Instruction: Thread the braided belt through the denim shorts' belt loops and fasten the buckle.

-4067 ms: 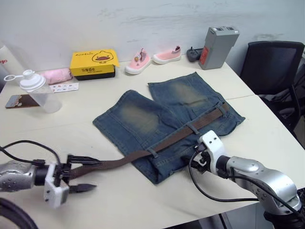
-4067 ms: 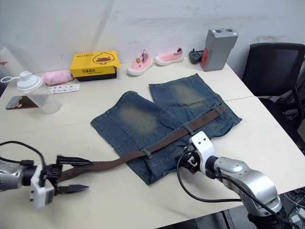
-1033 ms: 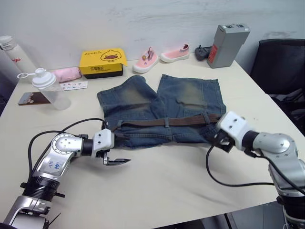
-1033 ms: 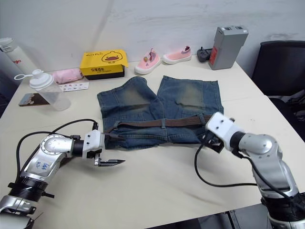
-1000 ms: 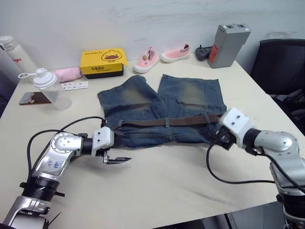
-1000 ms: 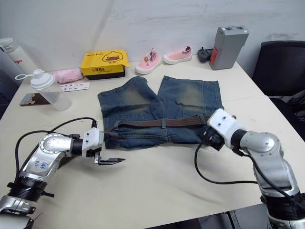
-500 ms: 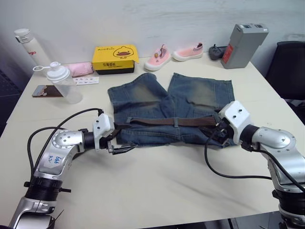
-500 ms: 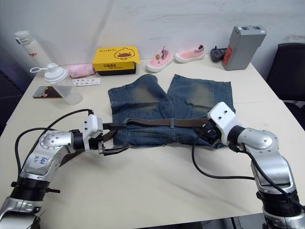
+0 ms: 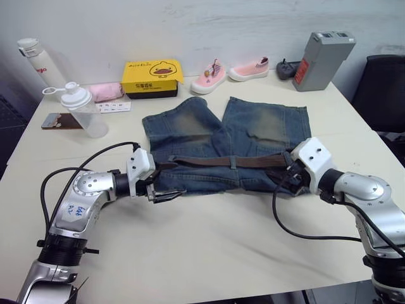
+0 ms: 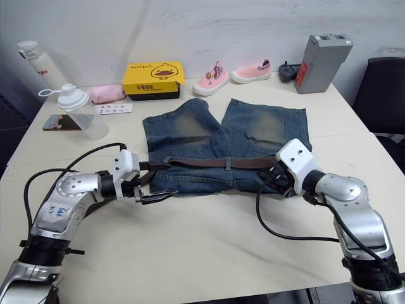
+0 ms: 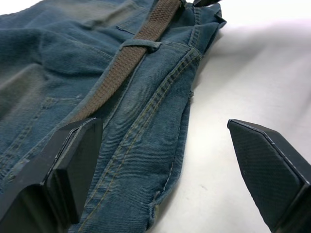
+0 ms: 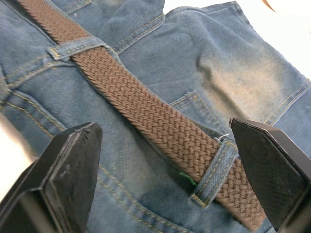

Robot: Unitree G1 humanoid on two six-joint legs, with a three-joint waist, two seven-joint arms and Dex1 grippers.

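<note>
The denim shorts [image 9: 221,136] lie flat mid-table, waistband toward me. The braided belt [image 9: 231,162] runs along the waistband under belt loops [image 12: 77,47] [image 11: 141,45]. My left gripper [image 9: 166,182] is open at the shorts' left waistband corner, with the denim edge [image 11: 146,160] between its fingers [image 11: 63,170]. At the right end of the waistband, my right gripper [image 9: 288,177] is open over the belt [image 12: 146,116], which passes through a second loop [image 12: 216,170]. I cannot make out the buckle.
Along the back stand a yellow box [image 9: 149,75], two pink shoes [image 9: 212,75], a grey device [image 9: 323,52], a shaker bottle [image 9: 79,107], a white bottle [image 9: 38,60] and a phone [image 9: 57,120]. A black chair [image 9: 383,88] is at the right.
The belt, which trailed off the shorts to my left gripper four seconds ago, now lies along the waistband. In the last half second my left gripper edged right toward the shorts.
</note>
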